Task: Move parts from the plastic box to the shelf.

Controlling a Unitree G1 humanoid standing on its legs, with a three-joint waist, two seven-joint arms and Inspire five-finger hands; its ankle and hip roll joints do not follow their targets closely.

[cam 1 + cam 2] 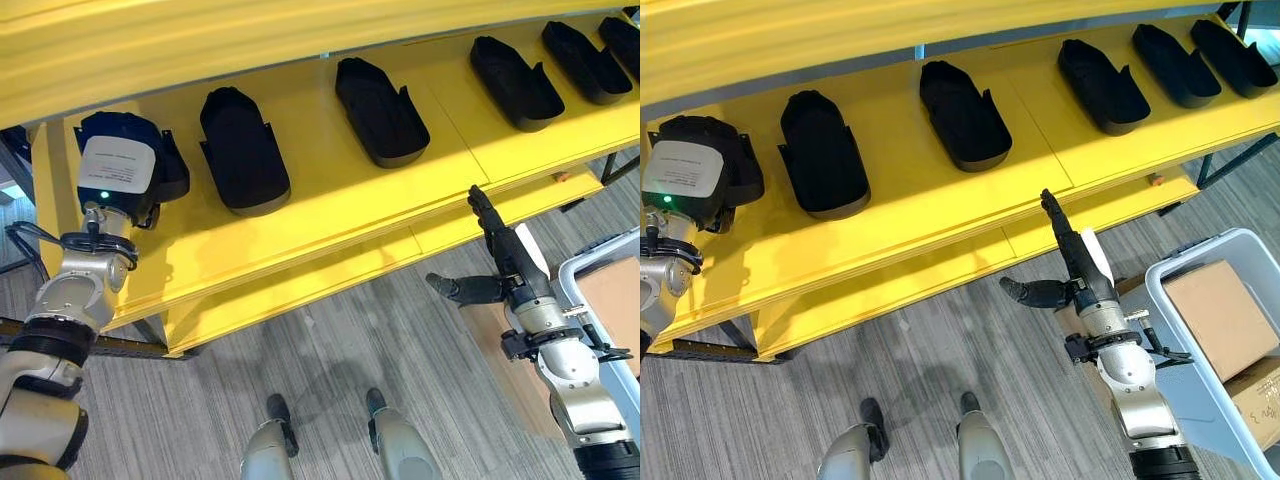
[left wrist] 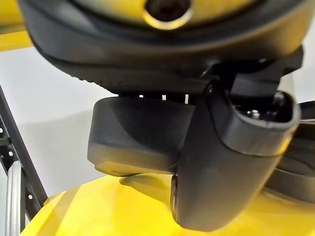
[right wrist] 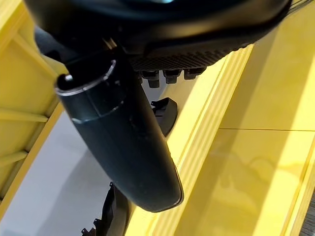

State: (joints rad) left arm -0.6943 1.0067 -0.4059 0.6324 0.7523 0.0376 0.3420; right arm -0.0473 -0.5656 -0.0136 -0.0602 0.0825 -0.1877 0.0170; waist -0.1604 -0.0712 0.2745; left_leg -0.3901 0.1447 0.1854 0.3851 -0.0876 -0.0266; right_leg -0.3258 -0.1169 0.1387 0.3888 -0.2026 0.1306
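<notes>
- Black parts [image 1: 243,150] lie in a row on the yellow shelf [image 1: 330,215].
- The left hand [image 1: 118,170] is up on the shelf's left end, by a black part [image 2: 142,140]. It grips that part.
- The right hand [image 1: 1072,262] hangs in front of the shelf edge, fingers straight, thumb out, holding nothing.
- The plastic box [image 1: 1185,335] sits low by the right arm, with cardboard boxes [image 1: 1220,315] inside.

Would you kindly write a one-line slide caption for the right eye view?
Right hand open before the yellow shelf lined with black parts; left hand at a part on its left end.
</notes>
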